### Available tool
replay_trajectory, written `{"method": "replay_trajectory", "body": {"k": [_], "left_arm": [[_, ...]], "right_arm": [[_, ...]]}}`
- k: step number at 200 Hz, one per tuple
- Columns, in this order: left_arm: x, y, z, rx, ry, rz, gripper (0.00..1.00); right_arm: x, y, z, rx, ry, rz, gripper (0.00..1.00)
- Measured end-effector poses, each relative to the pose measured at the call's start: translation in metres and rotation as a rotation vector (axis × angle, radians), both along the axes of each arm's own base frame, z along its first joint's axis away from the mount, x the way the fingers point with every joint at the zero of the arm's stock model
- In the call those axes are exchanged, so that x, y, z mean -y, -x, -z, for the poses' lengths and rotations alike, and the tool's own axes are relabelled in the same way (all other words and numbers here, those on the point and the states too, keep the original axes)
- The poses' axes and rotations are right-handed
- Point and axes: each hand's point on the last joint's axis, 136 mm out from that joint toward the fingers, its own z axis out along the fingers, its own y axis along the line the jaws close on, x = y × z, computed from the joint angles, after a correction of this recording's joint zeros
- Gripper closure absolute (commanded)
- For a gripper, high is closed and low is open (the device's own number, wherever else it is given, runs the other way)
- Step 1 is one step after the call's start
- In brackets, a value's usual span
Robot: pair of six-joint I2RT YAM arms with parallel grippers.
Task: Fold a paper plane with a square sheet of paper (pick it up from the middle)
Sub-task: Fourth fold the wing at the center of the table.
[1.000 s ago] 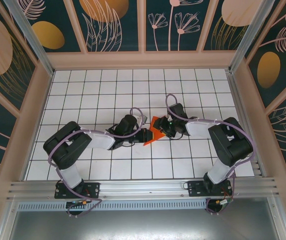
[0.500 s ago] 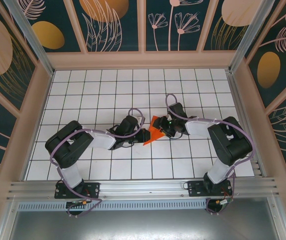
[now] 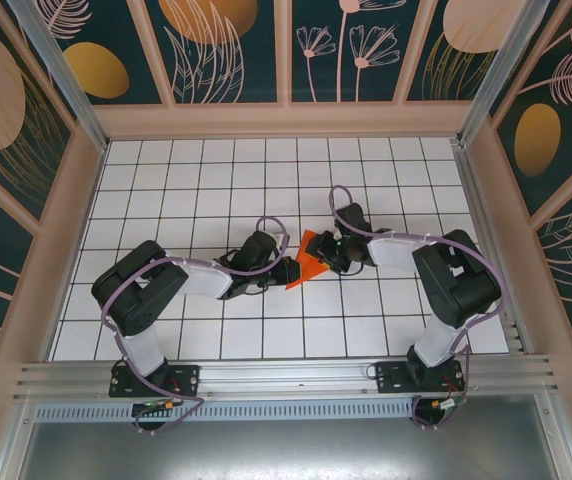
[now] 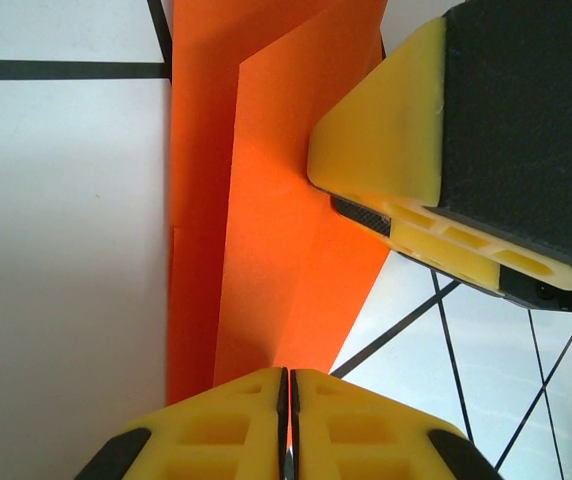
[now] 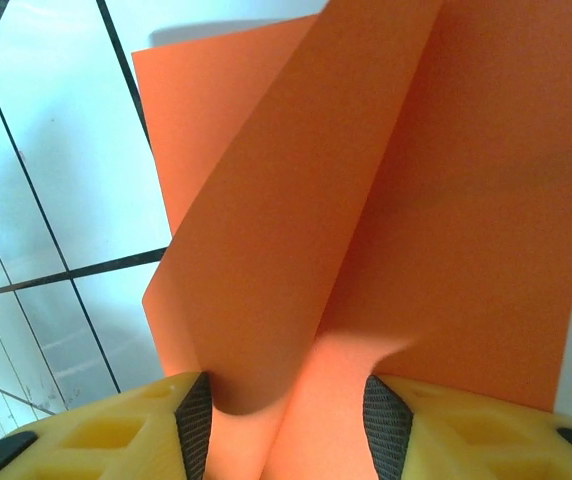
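Observation:
The square sheet of paper (image 3: pixel 310 262) is bright orange-red, creased into overlapping folds, and lies on the white grid table between the two grippers. My left gripper (image 3: pixel 290 271) comes at it from the left. In the left wrist view the left gripper (image 4: pixel 288 376) is shut, with the edge of the paper (image 4: pixel 266 250) pinched between its yellow fingers. My right gripper (image 3: pixel 329 254) meets the sheet from the right. In the right wrist view the right gripper (image 5: pixel 288 400) stands open, and a raised flap of the paper (image 5: pixel 386 200) curves up between its pads. One right finger (image 4: pixel 396 140) rests against the paper.
The white tiled table (image 3: pixel 216 180) is ringed by a low wooden frame (image 3: pixel 286 122) and patterned walls. An aluminium rail (image 3: pixel 266 378) with both arm bases runs along the near edge. Both arms lie low over the table's middle.
The right gripper's jaws have narrowed a little around the flap and its wrist has shifted slightly left. The left gripper keeps its grip on the paper.

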Motion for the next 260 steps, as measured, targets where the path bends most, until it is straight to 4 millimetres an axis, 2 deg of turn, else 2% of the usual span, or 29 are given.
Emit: {"method": "replay_trajectory", "body": {"k": [180,260], "left_arm": [[-0.010,-0.008,0.005,0.018,-0.050,-0.057,0.87],[-0.001,-0.008,-0.020,0.052,0.018,-0.033,0.84]], "right_arm": [[-0.003,-0.003,0.006,0.008,0.100,0.013,0.51],[-0.004,-0.004,0.007,-0.002,0.113,0.031,0.51]]}}
